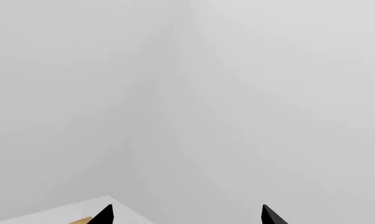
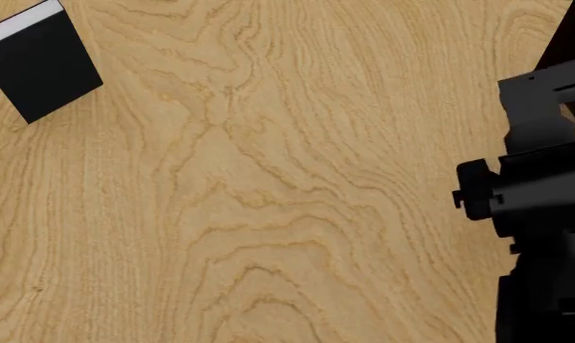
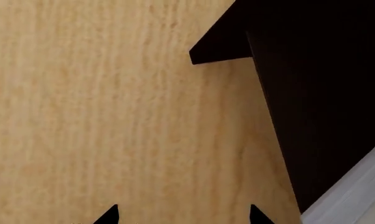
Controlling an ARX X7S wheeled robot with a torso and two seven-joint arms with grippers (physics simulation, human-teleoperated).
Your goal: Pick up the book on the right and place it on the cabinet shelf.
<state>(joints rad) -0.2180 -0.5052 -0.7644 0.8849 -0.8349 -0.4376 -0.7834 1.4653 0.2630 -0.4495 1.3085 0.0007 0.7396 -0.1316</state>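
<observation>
In the left wrist view, only pale walls meeting in a corner are seen; the two fingertips of the left hand [image 1: 186,215] stand spread with nothing between them, and a white ledge [image 1: 57,213] is near them. In the head view, the wooden table [image 2: 268,186] carries a black book with a white page edge [image 2: 41,63] at the far left, while the right arm [image 2: 541,207] is seen at the right edge; the grey book is not visible, so its direction and long axis cannot be told. In the right wrist view and at the upper right edge of the head view, the dark cabinet [image 3: 312,93] is shown standing on the table just beyond the right hand [image 3: 182,215], whose tips are spread and empty; this arm is judged the nearer one to the cabinet shelf.
</observation>
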